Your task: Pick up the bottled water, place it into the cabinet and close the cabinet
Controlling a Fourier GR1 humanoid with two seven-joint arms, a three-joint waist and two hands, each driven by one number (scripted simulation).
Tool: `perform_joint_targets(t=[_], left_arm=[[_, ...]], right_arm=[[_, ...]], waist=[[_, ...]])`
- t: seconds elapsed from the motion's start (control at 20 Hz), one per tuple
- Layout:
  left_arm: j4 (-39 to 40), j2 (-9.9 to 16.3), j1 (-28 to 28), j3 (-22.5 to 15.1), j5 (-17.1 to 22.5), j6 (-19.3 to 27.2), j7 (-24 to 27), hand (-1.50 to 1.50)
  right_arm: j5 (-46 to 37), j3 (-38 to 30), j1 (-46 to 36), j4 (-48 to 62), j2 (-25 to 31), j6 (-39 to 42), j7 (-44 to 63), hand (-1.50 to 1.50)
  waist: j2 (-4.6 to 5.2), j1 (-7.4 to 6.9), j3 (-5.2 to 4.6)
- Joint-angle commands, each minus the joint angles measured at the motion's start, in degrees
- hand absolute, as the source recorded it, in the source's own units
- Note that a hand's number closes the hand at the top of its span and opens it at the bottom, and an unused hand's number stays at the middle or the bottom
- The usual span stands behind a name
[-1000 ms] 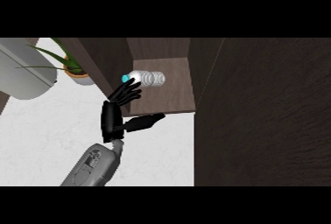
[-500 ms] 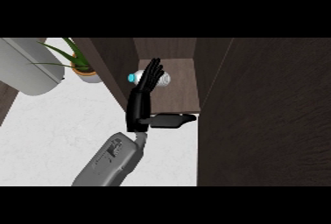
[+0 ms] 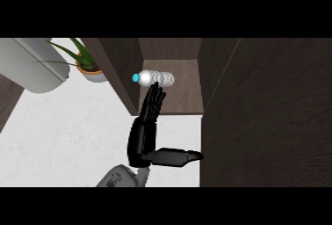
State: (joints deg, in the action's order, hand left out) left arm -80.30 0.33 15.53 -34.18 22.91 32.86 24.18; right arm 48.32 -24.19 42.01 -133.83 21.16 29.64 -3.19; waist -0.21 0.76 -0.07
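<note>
The bottled water (image 3: 157, 78) lies on its side on the cabinet's shelf (image 3: 185, 99), its teal cap pointing left. My left hand (image 3: 144, 138) reaches into the open cabinet with straight fingers (image 3: 153, 103), whose tips sit just under the bottle. I cannot tell whether they touch it. The thumb (image 3: 176, 157) sticks out to the right, and nothing is held. The open cabinet door (image 3: 266, 118) is the wide dark panel on the right. My right hand shows nowhere.
A potted plant (image 3: 85, 66) stands on the white counter (image 3: 65, 132) left of the cabinet's side wall (image 3: 126, 74). A large grey rounded object (image 3: 32, 66) fills the upper left.
The left hand has drawn back, its fingertips now just below the bottle. The bottle stays lying on the shelf, and the whole view has shifted slightly.
</note>
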Motion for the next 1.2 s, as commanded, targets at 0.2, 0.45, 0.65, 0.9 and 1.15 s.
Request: perform_joint_targets(t=[0.2, 0.45, 0.65, 0.9, 1.15], left_arm=[[-12.9, 7.1, -12.3, -6.7, -0.7, -5.7, -0.4, 1.50], [-17.0, 13.7, -19.4, -5.1, 0.7, -9.9, 2.8, 1.50], [-19.6, 16.8, -21.4, -2.6, 1.6, -11.2, 2.5, 1.50], [-25.5, 25.4, -26.9, 1.9, 4.3, -15.2, 3.2, 1.50], [-27.9, 29.6, -28.1, 8.9, 8.8, -18.5, 3.1, 1.50]], right_arm=[[-0.4, 0.5, 1.3, -10.1, 0.8, -0.8, 5.3, 1.50], [-2.3, 2.7, 3.8, -11.2, 0.2, 5.3, 4.9, 1.50], [-4.8, 3.6, 4.3, -10.6, 0.0, 8.2, 5.0, 1.50], [-5.6, 7.0, 4.7, -11.7, 3.7, 14.7, 6.4, 1.50], [-5.5, 9.2, 4.7, -18.1, 2.0, 13.3, 6.0, 1.50]], waist=[[-0.10, -0.79, 0.00], [-0.14, -0.50, -0.02], [-0.10, -0.18, 0.00], [-0.44, -0.69, -0.06], [-0.49, -0.09, -0.25]])
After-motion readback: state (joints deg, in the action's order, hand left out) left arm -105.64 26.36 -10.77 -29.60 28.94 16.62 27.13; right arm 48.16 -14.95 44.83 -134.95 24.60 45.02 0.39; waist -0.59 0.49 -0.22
